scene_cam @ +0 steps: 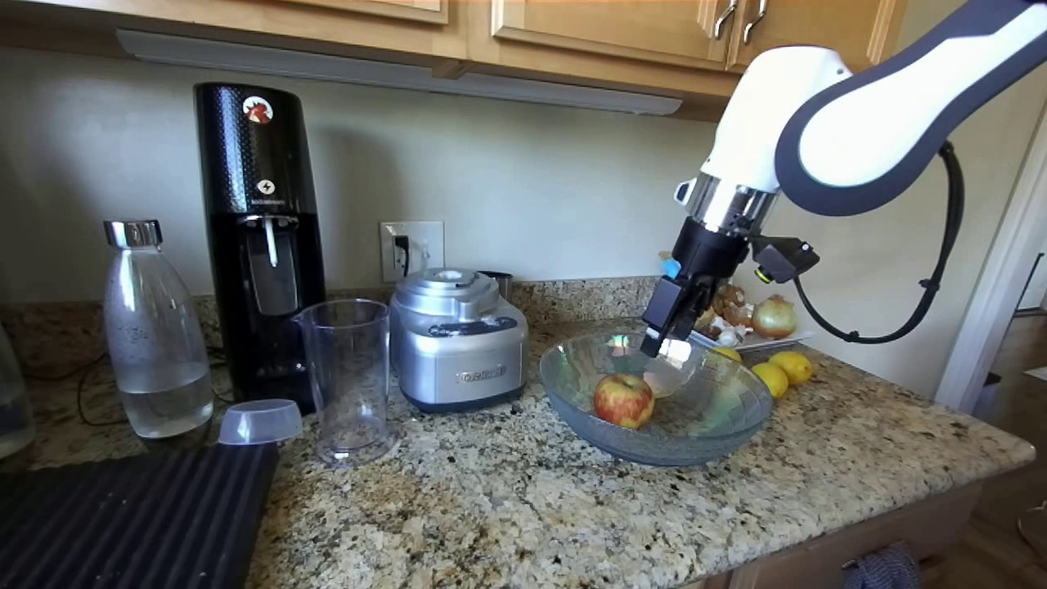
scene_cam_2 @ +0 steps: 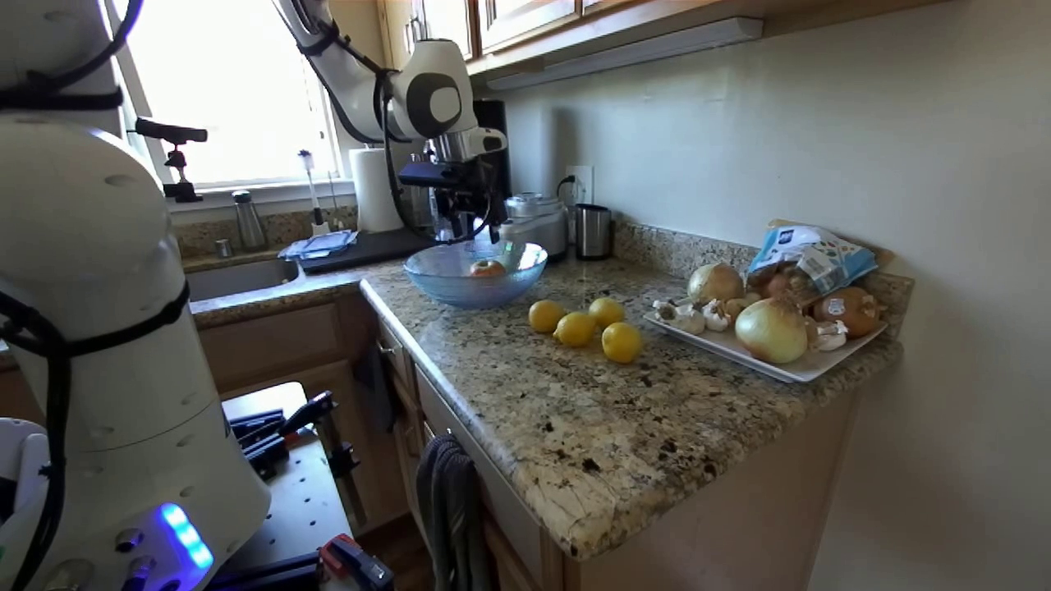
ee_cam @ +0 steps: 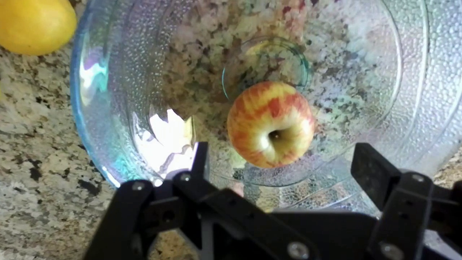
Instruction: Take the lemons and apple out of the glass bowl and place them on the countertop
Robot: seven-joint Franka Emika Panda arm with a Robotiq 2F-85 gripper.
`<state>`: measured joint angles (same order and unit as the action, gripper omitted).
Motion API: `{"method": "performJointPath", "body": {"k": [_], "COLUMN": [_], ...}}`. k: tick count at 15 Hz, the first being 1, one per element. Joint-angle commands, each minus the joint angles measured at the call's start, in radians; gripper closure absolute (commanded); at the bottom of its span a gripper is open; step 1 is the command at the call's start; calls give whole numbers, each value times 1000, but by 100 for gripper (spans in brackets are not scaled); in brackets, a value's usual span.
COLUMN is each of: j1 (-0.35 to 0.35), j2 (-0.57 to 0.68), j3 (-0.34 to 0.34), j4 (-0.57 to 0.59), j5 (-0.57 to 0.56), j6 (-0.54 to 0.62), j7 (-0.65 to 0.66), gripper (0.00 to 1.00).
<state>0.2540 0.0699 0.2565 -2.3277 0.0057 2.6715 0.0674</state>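
Observation:
The red-yellow apple (scene_cam: 623,401) sits alone inside the clear glass bowl (scene_cam: 654,448); it also shows in the wrist view (ee_cam: 270,124). Several yellow lemons (scene_cam_2: 576,329) lie grouped on the granite countertop (scene_cam_2: 640,435) beside the bowl, between it and a white tray. Part of a lemon (ee_cam: 34,27) shows at the top left of the wrist view. My gripper (scene_cam: 654,345) is over the bowl, pointing down, a little above the apple. Its fingers (ee_cam: 282,150) are spread wide with nothing between the pads. The apple appears just beyond the tips, within their span.
A steel food processor (scene_cam: 462,360), a clear beaker (scene_cam: 350,393) and a black soda machine (scene_cam: 262,245) stand beside the bowl. The white tray (scene_cam_2: 788,376) holds onions and garlic. Upper cabinets (scene_cam: 613,33) overhang the counter. A black ribbed mat (scene_cam: 139,515) lies at one end.

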Motion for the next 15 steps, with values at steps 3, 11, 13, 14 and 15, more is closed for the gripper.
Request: {"method": "performJointPath", "body": {"k": [3, 11, 13, 14, 15], "j1": [10, 18, 15, 15, 15], "j2": [151, 279, 298, 306, 312], "j3": [2, 6, 9, 10, 9], "j4": [97, 203, 216, 222, 225], "j5": [-33, -93, -99, -101, -104], "j6": [6, -6, -5, -5, -7], "j7": [-60, -154, -175, -183, -189], "gripper": [0, 0, 0, 0, 0]}}
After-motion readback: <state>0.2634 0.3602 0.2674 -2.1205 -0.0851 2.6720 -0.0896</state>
